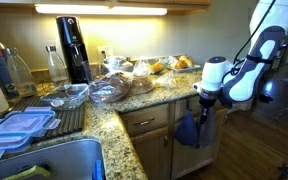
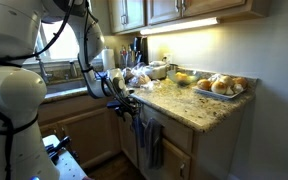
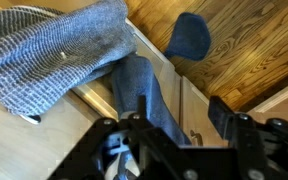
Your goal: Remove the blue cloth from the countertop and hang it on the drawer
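**Kitchen counter, arm at the drawer front.** The gripper [image 1: 206, 102] hung just off the front edge of the granite countertop [image 1: 112, 122], pointing down at the cabinet face. The blue cloth [image 3: 144, 95] was off the countertop: it was draped over the edge of the drawer [image 3: 94, 100] and hung straight down. It showed in both exterior views as a dark shape beside the gripper. In the wrist view, the jaws stood apart with the cloth running down close beside one finger [image 3: 124, 140], not pinched. A grey knitted cloth [image 3: 54, 50] lay over the same drawer edge, touching the blue one. Bagged bread [image 1: 119, 85] and a black drinks machine [image 1: 72, 45] stood on the countertop, well apart from the arm.
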Available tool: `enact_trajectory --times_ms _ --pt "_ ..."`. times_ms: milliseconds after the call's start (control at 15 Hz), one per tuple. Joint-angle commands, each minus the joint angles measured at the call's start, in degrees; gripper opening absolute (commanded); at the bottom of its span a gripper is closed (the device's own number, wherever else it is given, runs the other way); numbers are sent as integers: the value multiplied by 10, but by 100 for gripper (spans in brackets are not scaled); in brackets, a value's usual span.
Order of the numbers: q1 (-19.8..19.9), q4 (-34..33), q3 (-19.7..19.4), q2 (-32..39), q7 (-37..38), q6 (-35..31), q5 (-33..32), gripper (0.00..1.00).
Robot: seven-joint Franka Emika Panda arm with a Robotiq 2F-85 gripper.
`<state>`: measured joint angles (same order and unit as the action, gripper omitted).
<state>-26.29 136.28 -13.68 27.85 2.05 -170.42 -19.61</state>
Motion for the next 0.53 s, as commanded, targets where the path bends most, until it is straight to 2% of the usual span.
enact_trajectory --times_ms 0,133,467 --pt "34 29 28 -38 -3 2 0 95" --pt "52 39 46 -54 -11 2 5 100" --pt "120 74 122 -106 -41 5 39 100"
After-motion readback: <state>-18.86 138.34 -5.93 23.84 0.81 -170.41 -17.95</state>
